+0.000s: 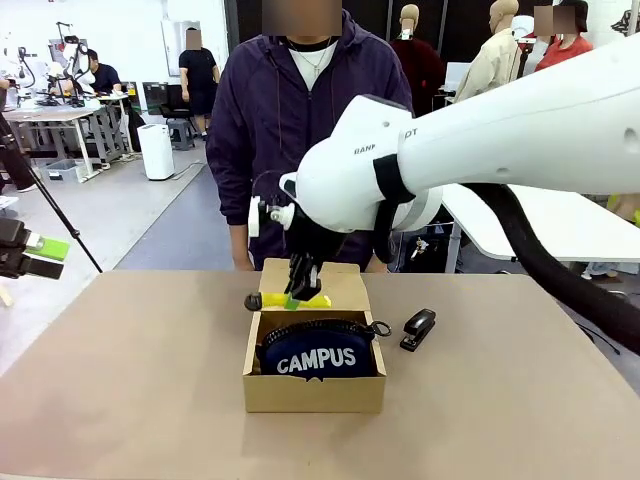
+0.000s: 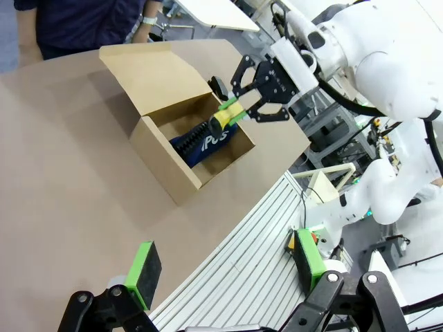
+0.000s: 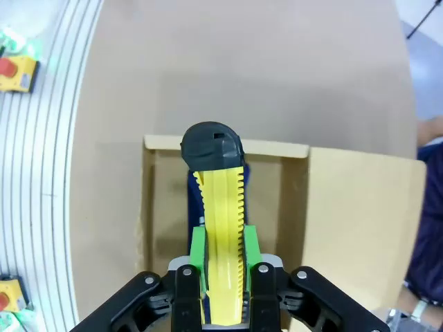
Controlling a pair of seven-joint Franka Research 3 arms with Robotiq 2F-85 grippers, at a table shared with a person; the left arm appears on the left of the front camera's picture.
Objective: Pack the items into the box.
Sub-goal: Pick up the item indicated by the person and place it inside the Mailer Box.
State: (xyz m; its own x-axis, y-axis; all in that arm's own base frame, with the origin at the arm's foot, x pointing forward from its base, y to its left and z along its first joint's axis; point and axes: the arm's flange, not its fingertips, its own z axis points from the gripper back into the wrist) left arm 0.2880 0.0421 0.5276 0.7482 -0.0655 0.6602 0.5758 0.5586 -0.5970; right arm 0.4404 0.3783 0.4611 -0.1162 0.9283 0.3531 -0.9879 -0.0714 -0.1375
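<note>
Counter [image 1: 130, 380]: plain tan-brown top, matte, bare near the robot's edge. Ribbed grey metal rail [image 2: 256, 256] runs just beside that edge.

Left pincer [image 2: 226, 266]: jaws wide apart, green pads showing, nothing between them. It hangs off the counter's side over the rail, well apart from the box; it also shows at the left edge of the front view [image 1: 48, 257].

Box [image 1: 315, 392]: brown cardboard, mid-counter, flap lid open and leaning back toward the far side. It sits directly below the right pincer.

Pouch [image 1: 318, 355]: navy, white "CAMPUS" lettering, lying inside the box under the right pincer.

Right pincer [image 1: 300, 290]: clamped on the utility knife [image 1: 290, 300], gripping the yellow ribbed body between the green pads. The knife lies roughly level over the back of the open box, above the pouch. In the right wrist view the black end cap points away from the pincer [image 3: 223, 249].

Stapler [image 1: 418, 328]: black, on the counter just beside the box, to the right of the right pincer and lower.

Person [image 1: 300, 110]: dark purple jacket, standing at the counter's far edge behind the right pincer.

Room: grey floor, white table [image 1: 560, 220] far right, white bin [image 1: 157, 150] and cluttered work tables far left, other people farther back.
</note>
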